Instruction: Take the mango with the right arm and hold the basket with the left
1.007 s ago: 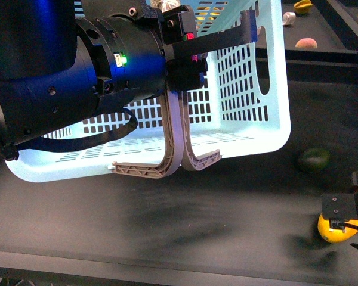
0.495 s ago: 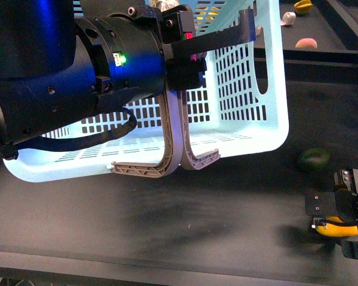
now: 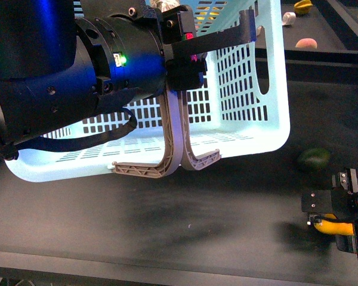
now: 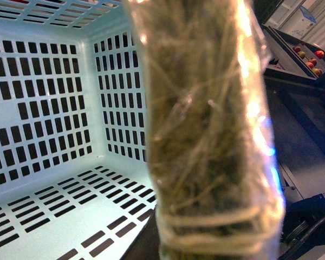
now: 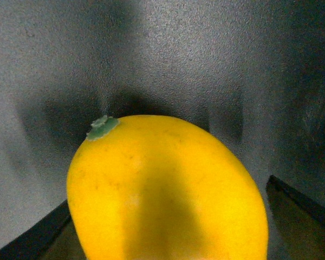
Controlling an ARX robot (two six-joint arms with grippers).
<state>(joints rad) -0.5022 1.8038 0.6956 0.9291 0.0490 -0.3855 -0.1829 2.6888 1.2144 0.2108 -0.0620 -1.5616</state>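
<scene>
Clamping the mango (image 3: 329, 227) near the black table's (image 3: 197, 220) front right edge, the right gripper (image 3: 339, 229) has its jaws closed on the fruit. The left gripper (image 3: 194, 50) sits at the turquoise basket (image 3: 250, 119), its grasp unclear. Left wrist: a blurred wrapped bundle (image 4: 206, 135) before the basket's slotted interior. Right wrist: the mango sits between dark fingers (image 5: 38, 233)

To the left of the right end effector (image 3: 339, 215), a broad strip of bare tabletop (image 3: 215, 232) runs along the near edge, while a dark green fruit (image 3: 314, 159) lies close ahead of it. Ahead and left, the basket (image 3: 274, 134) and its drooping handles (image 3: 173, 158) block the way, with the bulky left arm (image 3: 59, 77) and a plastic-wrapped bundle (image 4: 206, 135) crowding its opening. The mango (image 3: 333, 227) fills the gap between the end effector's fingers (image 5: 306, 222).
</scene>
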